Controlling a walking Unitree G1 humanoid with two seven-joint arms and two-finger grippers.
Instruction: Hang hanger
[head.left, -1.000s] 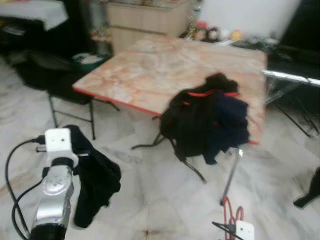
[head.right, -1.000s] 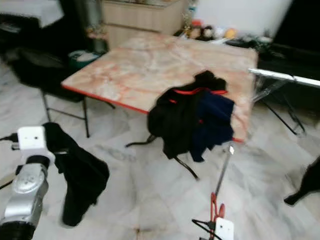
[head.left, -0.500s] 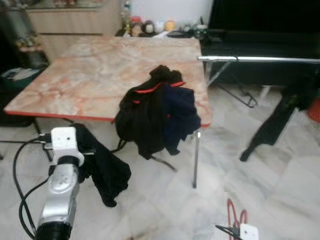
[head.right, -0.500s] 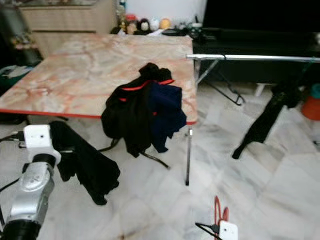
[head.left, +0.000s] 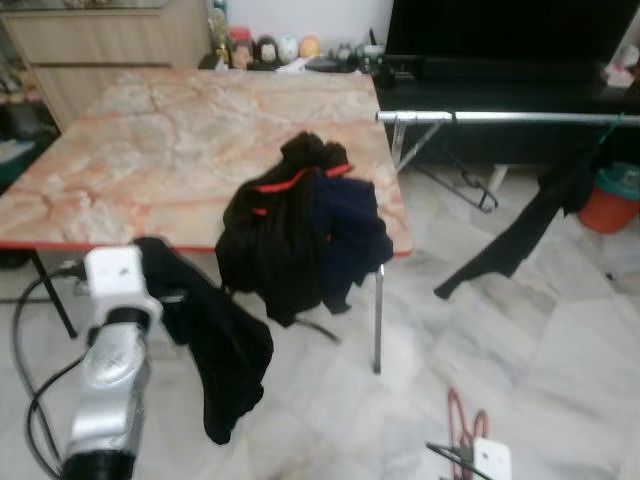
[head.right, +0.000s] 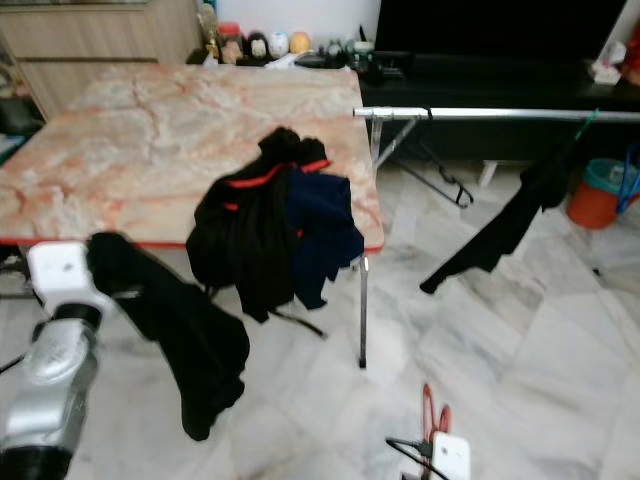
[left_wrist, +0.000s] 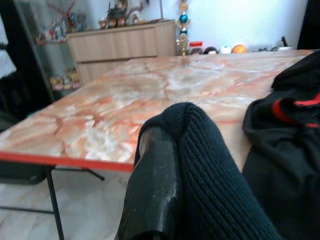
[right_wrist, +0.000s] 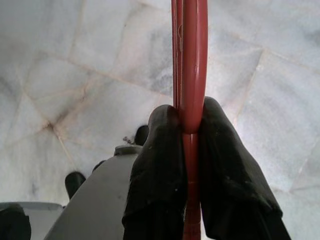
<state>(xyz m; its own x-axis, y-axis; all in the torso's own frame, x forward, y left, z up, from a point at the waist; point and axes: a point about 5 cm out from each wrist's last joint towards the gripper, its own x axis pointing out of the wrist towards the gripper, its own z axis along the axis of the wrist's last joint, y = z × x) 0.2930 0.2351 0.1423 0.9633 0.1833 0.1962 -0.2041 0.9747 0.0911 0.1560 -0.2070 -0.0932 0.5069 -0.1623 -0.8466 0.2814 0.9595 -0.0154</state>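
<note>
right gripper: my two black fingers are pinching the red hanger between them, clamped tight on its bar. Floor tiles are showing behind it.
red hanger, head views: I'm seeing just a red loop rising above my right wrist camera block at the bottom edge. The rest is cut off by the frame, so I can't make out the hook end.
left gripper: it's wrapped in a black knit garment. One finger is showing bare, the other is sitting under the cloth. I'm gripping that garment, closed on it.
black knit garment, head views: it's hanging from my left arm and drooping toward the floor, in front of the table's near edge.
table: marble-look top with a red rim. A pile of dark clothes with red trim is spilling over its near right corner.
rail: a metal bar is running right from beside the table's corner, far end cut off. A dark garment is hanging from it. What it hangs by is too small to tell.
bucket: orange, partly cut off at the right edge.
background: a dark cabinet and small ornaments behind the table, too blurred to identify.
</note>
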